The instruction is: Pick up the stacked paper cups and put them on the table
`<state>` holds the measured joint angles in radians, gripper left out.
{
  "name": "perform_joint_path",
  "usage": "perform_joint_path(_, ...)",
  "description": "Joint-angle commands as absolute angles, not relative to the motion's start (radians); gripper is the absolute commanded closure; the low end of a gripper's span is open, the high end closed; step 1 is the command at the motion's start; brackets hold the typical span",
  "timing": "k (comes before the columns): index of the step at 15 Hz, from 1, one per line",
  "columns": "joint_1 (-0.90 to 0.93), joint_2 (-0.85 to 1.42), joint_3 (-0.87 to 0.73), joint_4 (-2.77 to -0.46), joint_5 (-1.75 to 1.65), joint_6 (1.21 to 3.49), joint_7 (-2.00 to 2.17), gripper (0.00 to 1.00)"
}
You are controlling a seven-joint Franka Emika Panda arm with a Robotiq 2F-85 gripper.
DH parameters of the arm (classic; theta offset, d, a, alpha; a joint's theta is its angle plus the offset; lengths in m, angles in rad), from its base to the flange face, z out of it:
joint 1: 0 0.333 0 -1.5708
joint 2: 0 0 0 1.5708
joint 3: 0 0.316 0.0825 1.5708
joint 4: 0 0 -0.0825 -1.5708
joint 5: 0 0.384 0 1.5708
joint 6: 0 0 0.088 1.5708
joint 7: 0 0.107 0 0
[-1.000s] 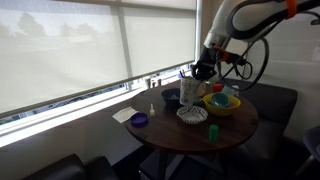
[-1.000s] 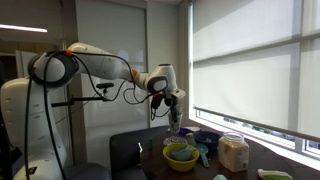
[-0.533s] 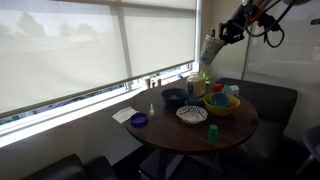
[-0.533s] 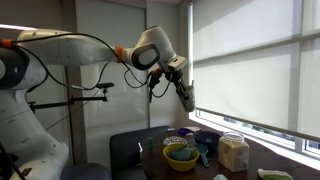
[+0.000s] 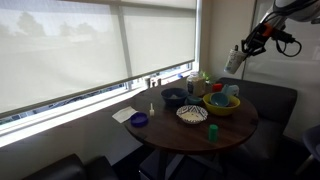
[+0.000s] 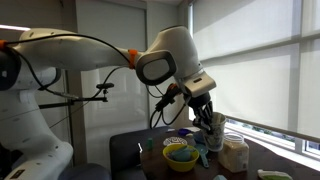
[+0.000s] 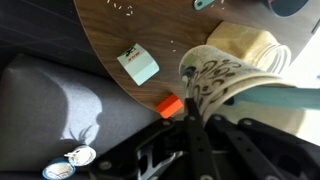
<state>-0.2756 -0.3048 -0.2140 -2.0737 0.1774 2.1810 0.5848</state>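
Observation:
My gripper point(image 5: 249, 46) is shut on the stacked paper cups point(image 5: 235, 58), a cream-white tapered stack, and holds them tilted in the air above the far edge of the round dark brown table point(image 5: 185, 133). In an exterior view the gripper point(image 6: 208, 112) holds the cups point(image 6: 216, 130) just above the dishes. In the wrist view the cups point(image 7: 228, 72) lie sideways, outer side showing a dark swirl pattern, with a black finger point(image 7: 190, 112) pressed against the rim. The table point(image 7: 150, 25) shows below them.
On the table stand a yellow bowl point(image 5: 222, 104), a white patterned plate point(image 5: 192, 114), a small green cup point(image 5: 213, 131), a dark blue bowl point(image 5: 173, 97) and a jar point(image 6: 233, 152). An orange block point(image 7: 170, 106) and a small box point(image 7: 138, 63) lie near the edge. A dark sofa point(image 5: 275, 105) surrounds the table.
The arm has lifted the cup stack off the table and swung it up and away, past the yellow bowl towards the sofa side. The dishes have not moved.

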Motion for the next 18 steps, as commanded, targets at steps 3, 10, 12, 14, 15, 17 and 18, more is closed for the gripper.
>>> perform_joint_path(3, -0.304, -0.121, -0.244, -1.939, 0.173, 2.143, 0.667, 0.99)
perform_joint_path(10, -0.281, 0.050, -0.245, -1.762, 0.078, 2.083, 0.752, 0.99)
perform_joint_path(12, -0.267, 0.090, -0.246, -1.727, 0.043, 2.084, 0.780, 0.99)
perform_joint_path(14, -0.253, 0.127, -0.250, -1.699, -0.013, 2.115, 0.823, 0.99)
perform_joint_path(15, -0.246, 0.143, -0.251, -1.687, -0.029, 2.125, 0.837, 0.99)
perform_joint_path(17, -0.234, 0.171, -0.249, -1.676, -0.036, 2.136, 0.856, 0.99)
perform_joint_path(18, -0.228, 0.180, -0.249, -1.678, -0.037, 2.143, 0.865, 0.99)
